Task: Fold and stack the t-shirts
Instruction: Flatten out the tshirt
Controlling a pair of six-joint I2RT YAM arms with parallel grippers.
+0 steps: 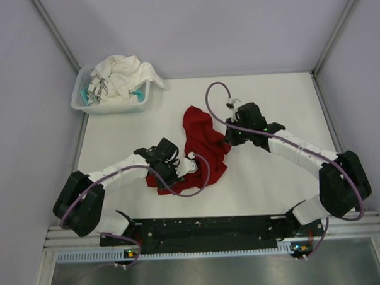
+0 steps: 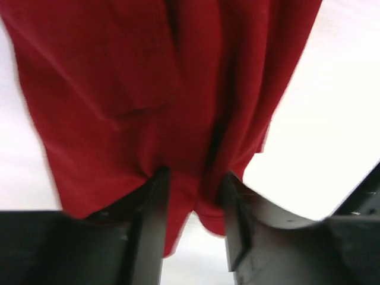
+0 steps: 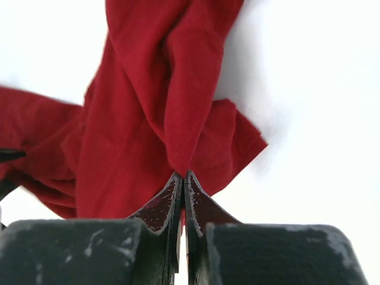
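At table (image 1: 270, 101) centre, my right gripper (image 3: 183, 175) pinches red t-shirt (image 1: 199, 139) edge at 3 o'clock, left gripper (image 2: 195, 178) is closing on a bunch at 7. Risk: thin pinch slips when pulled, shirt re-crumples.

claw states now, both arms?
Left claw: closing on a bunch of the red t-shirt.
Right claw: closed, pinching a fold of the red t-shirt.

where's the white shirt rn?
Top view: the white shirt is heaped in the basket at the table's far left corner, apart from the red shirt.
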